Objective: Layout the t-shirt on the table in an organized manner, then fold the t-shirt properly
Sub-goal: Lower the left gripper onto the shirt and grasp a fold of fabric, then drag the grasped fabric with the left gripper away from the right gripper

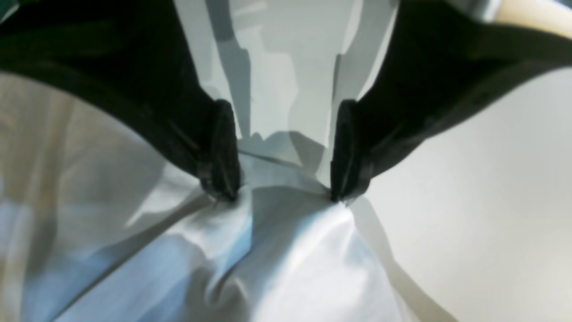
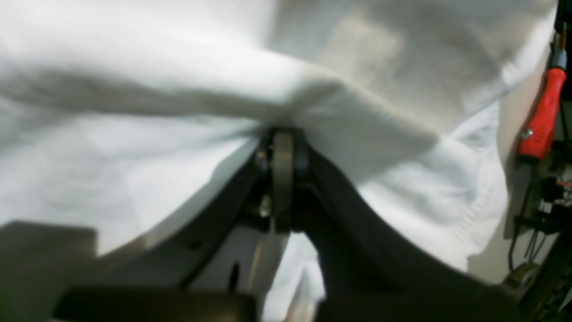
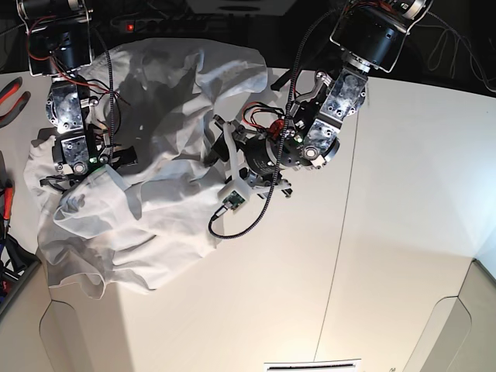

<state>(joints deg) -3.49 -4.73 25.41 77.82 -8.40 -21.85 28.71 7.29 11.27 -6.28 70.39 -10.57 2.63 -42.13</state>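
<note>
T-shirt point(image 3: 147, 155): white, plain, heavily wrinkled; lies bunched in a loose heap between the two arms, one part raised in folds and one edge drooping over the table's near-left corner below the right gripper.

Right gripper point(image 2: 282, 134): jaws pressed together on a pinched fold of the t-shirt; cloth drapes over and around the fingertips, filling most of the right wrist view.

Left gripper point(image 1: 282, 152): jaws spread wide, both dark fingers point(image 1: 221, 152) touching down on a raised ridge of the fabric, which runs between them and spreads toward the camera. Nothing is clamped.

Table point(image 3: 387, 256): matte white, wide; a thin dark seam runs across it on the far side of the left arm from the shirt. Bare surface lies just beside the left gripper's outer finger. Rounded corners at the near edge.

Surroundings: dark background behind both arm bases. A red-handled tool point(image 2: 543, 116) hangs beside the shirt's hemmed edge, off to the side of the right gripper, with dark wiring point(image 2: 536, 223) below it. Red plier handles point(image 3: 12, 97) lie at the edge beyond the right arm.

Obstructions: the left arm's cable point(image 3: 260, 205) loops down beside the heap; the right arm's links overlie the cloth.
</note>
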